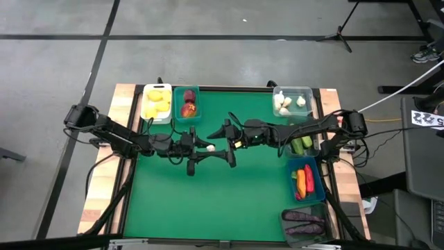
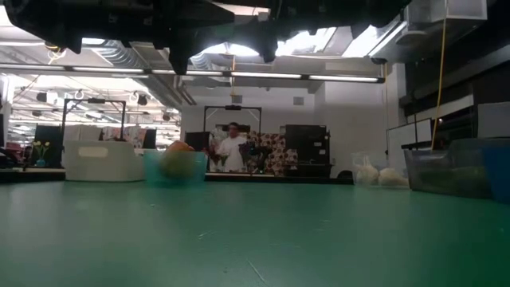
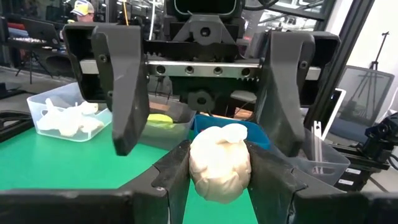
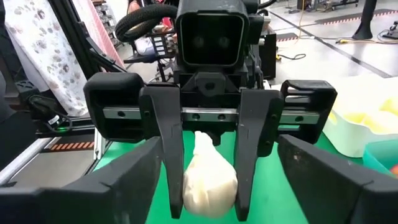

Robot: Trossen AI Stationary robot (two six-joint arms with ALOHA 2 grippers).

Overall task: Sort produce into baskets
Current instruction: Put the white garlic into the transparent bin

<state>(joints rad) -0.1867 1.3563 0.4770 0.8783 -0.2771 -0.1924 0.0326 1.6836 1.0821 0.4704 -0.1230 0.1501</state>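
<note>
A white garlic bulb (image 3: 219, 165) hangs in the air over the middle of the green table (image 1: 208, 201), with my left gripper (image 1: 206, 147) shut on it. My right gripper (image 1: 223, 144) faces it from the table's right and is open wide. Its two fingers (image 3: 124, 93) stand to either side of the bulb's far end, apart from it. The right wrist view shows the same bulb (image 4: 208, 177) between the left gripper's fingers (image 4: 169, 155). The white basket (image 1: 157, 102) holds lemons, the teal one (image 1: 187, 104) red apples, and the clear one (image 1: 291, 101) garlic. My left gripper pinches the garlic bulb by its two round sides (image 3: 194, 163) between its two fingers. The fingers lie level and come from the table's left. The bulb is lifted clear of the table, with its stem tip (image 4: 202, 140) upward.
Along the right edge stand a bin with green cucumbers (image 1: 302, 144), a blue bin (image 1: 305, 182) with carrots and chilies, and a dark grey bin (image 1: 304, 222) with eggplants. A person (image 2: 233, 147) stands in the room beyond the far edge.
</note>
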